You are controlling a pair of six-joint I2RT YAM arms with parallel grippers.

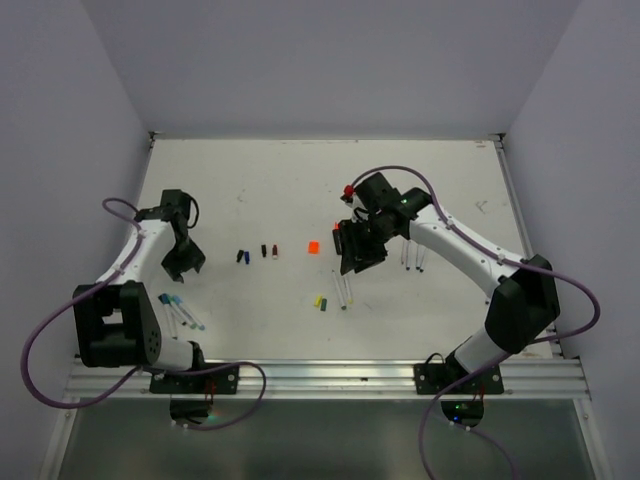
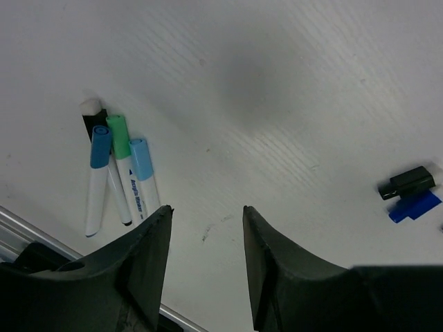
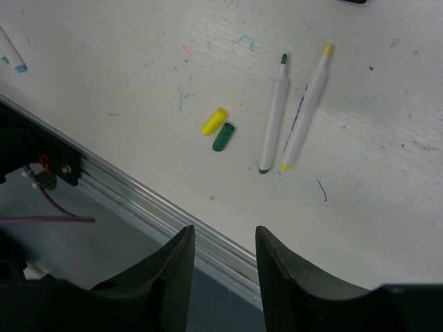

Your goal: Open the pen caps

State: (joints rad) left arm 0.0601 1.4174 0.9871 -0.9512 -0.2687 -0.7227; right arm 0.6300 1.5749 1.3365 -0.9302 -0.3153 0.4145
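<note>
In the left wrist view, three capped white pens lie side by side with a blue cap (image 2: pixel 100 144), a green cap (image 2: pixel 118 131) and a light blue cap (image 2: pixel 140 158), next to a black marker (image 2: pixel 93 116). Loose black (image 2: pixel 407 182) and blue (image 2: pixel 414 206) caps lie to the right. My left gripper (image 2: pixel 206 218) is open and empty above bare table. In the right wrist view, loose yellow (image 3: pixel 214 121) and green (image 3: pixel 223 136) caps lie beside an uncapped green pen (image 3: pixel 274 117) and yellow pen (image 3: pixel 304 111). My right gripper (image 3: pixel 223 238) is open and empty above them, over the middle of the table.
In the top view an orange cap (image 1: pixel 313 246), dark caps (image 1: pixel 243 255) and a red cap (image 1: pixel 276 250) lie mid-table. More pens (image 1: pixel 411 260) lie under the right arm. The metal front rail (image 3: pixel 138 200) runs along the near edge. Ink marks dot the table.
</note>
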